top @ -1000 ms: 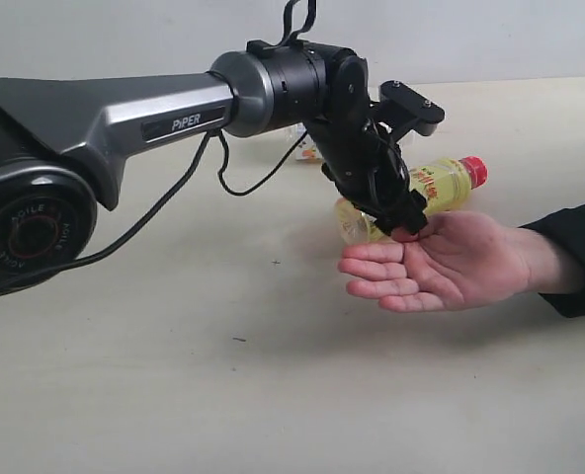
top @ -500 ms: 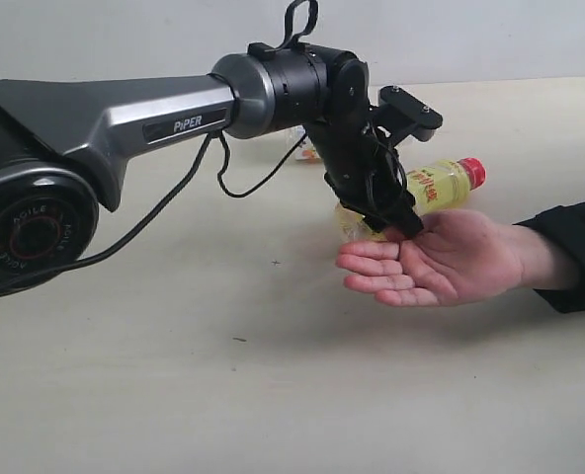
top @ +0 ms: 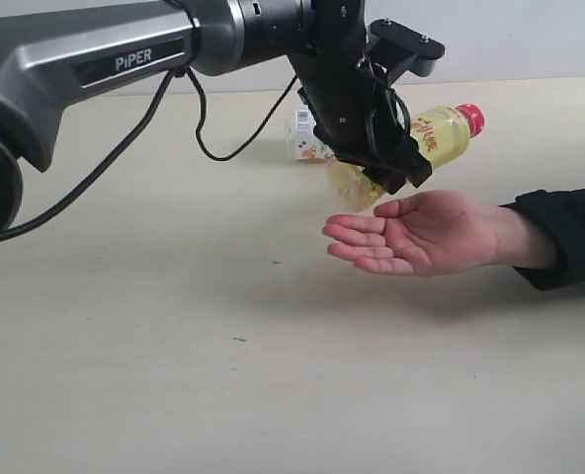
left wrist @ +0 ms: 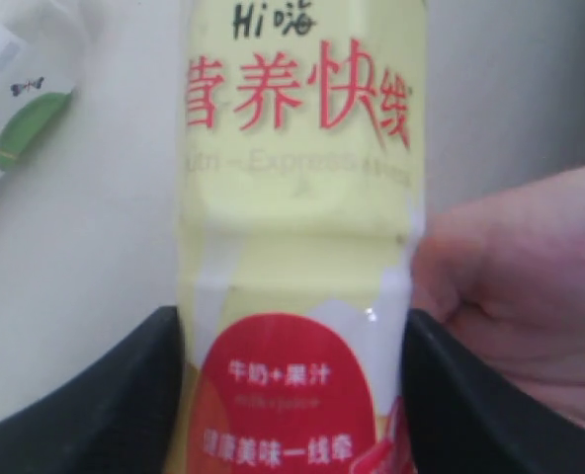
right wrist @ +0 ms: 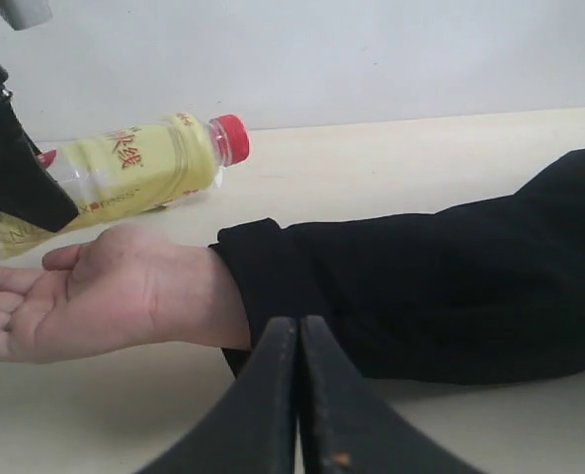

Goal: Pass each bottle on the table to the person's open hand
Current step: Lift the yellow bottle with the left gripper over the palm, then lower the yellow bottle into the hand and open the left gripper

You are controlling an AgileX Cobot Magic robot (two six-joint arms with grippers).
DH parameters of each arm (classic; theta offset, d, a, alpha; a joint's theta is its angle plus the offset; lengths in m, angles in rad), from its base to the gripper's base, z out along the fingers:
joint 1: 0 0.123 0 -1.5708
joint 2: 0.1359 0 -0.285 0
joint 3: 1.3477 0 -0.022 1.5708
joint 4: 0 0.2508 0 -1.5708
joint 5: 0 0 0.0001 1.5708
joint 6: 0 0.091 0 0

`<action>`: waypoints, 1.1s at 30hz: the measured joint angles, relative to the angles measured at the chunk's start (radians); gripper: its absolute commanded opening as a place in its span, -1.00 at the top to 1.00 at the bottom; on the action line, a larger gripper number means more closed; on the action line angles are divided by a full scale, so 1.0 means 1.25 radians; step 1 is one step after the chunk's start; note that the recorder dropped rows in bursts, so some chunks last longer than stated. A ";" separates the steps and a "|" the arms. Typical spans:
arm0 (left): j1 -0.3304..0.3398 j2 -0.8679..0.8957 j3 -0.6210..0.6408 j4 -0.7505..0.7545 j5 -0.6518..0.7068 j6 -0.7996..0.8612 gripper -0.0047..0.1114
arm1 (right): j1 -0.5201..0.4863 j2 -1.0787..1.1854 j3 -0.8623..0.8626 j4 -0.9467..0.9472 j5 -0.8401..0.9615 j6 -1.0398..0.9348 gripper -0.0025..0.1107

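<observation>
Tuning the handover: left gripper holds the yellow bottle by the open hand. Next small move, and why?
Probably ease the yellow bottle down onto the palm before any release. The left gripper clamps it tilted in the air, just above the thumb side of the open hand, whose palm is empty.

Exterior low across table, left wrist tight on yellow bottle, right wrist side-on — 3 views share it

a bottle is held above the table, just over an open hand at the right; a second bottle is seen farther back, leftward.
</observation>
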 measured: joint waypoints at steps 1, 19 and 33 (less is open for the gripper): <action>0.000 -0.006 0.000 0.002 0.015 -0.012 0.92 | 0.000 0.000 0.000 0.000 0.000 0.000 0.96; -0.061 -0.092 0.000 0.034 0.200 -0.314 0.92 | 0.000 0.000 0.000 0.000 0.000 0.000 0.96; -0.129 -0.092 0.000 0.169 0.200 -0.716 0.92 | 0.000 0.000 0.000 0.000 0.000 0.000 0.96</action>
